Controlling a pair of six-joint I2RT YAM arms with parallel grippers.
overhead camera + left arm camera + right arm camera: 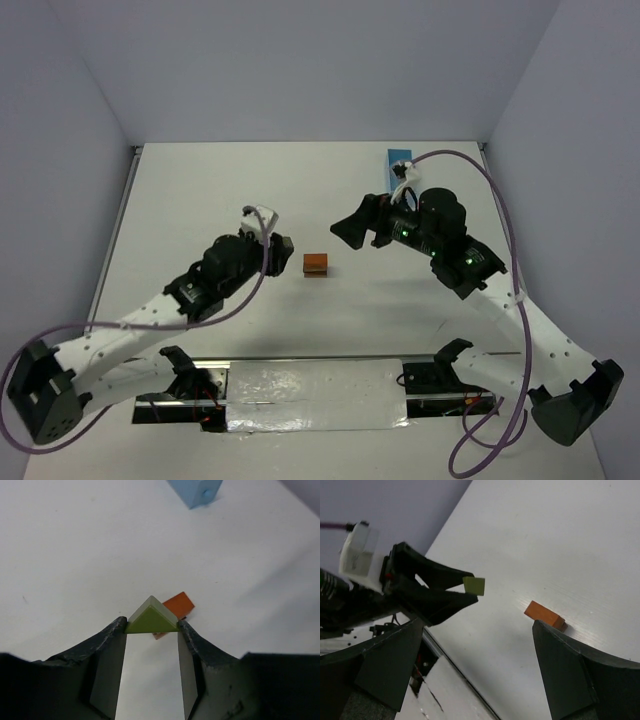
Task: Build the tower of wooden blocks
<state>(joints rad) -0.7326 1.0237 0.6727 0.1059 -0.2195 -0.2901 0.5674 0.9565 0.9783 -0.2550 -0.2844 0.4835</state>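
1. Left gripper (pixel 151 626): fingers pinching the olive-green triangle (pixel 151 617) at its two lower corners; apex points away from the wrist camera; in the right wrist view the piece appears held above the table (pixel 200 190), not resting on it.
2. Wood block tower (pixel 317 263): what shows is an orange block (pixel 544 614) lying flat near mid-table, between the two grippers; a darker sliver shows under one end in both wrist views; number of layers cannot be told.
3. Triangle against block: in the left wrist view the block sits just beyond the triangle, offset right and partly hidden by it; the right wrist view shows the two apart, not touching; the top view puts the left fingertips just to the left of the block.
4. Right gripper (pixel 350 230): jaws spread wide; it hangs over the table to the right of the block and a little beyond it; its camera looks across the block toward the left gripper.
5. Light-blue tray (pixel 400 160): at the far right of the table near the back wall, well apart from the block; its near end is hidden behind the right arm in the top view; only a corner shows in the left wrist view; contents cannot be told.
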